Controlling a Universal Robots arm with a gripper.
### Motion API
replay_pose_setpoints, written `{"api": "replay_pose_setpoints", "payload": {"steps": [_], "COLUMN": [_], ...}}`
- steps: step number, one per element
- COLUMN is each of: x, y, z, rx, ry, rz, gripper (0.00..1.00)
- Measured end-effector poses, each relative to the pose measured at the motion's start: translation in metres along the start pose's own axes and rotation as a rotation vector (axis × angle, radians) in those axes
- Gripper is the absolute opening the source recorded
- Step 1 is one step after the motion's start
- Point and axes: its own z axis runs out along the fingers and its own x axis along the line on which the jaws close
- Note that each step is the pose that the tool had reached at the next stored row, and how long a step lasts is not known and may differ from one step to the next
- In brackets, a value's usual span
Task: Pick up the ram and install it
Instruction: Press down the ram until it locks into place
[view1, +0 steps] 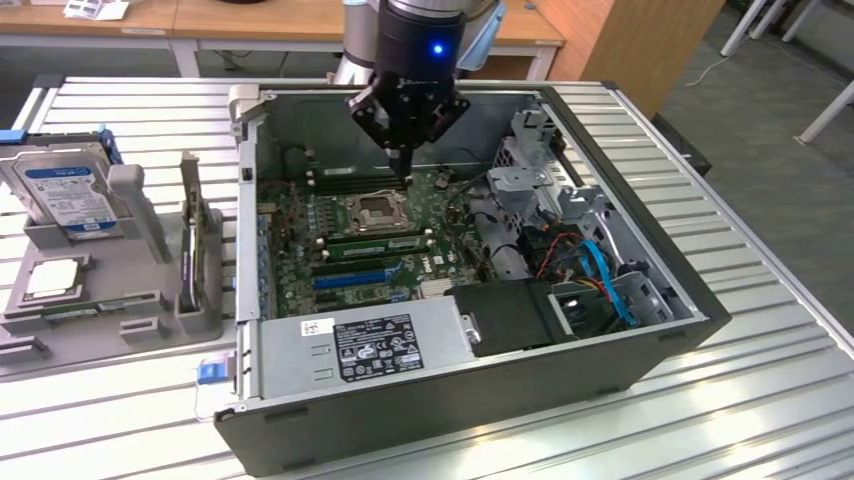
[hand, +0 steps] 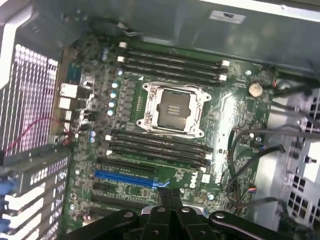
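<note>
My gripper (view1: 400, 165) hangs inside the open computer case (view1: 667, 330), well above the motherboard (view1: 300, 215), on the near side of the empty CPU socket (view1: 375, 207). Its fingers are shut with nothing between them, and the wrist view shows the same at my gripper (hand: 170, 200). A narrow green stick, by its look the ram (view1: 380, 241), stands on edge in the near bank of memory slots (hand: 157, 147), in front of the socket. The gripper is apart from it.
A grey fixture tray (view1: 27, 350) stands at the exterior view's left with a blue-labelled hard drive (view1: 60, 190), a square chip (view1: 51, 280) and an upright expansion card (view1: 200, 250). Inside the case are the power supply (view1: 367, 345), the drive cage (view1: 534, 180) and loose cables (view1: 594, 265).
</note>
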Motion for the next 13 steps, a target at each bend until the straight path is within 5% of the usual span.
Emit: {"api": "replay_pose_setpoints", "payload": {"steps": [9, 13], "x": [0.0000, 0.0000], "y": [0.0000, 0.0000], "z": [-0.0001, -0.0001], "rx": [-0.0042, -0.0046], "ry": [0.0063, 0.0069], "rz": [0.151, 0.166], "gripper": [0.11, 0.11]}}
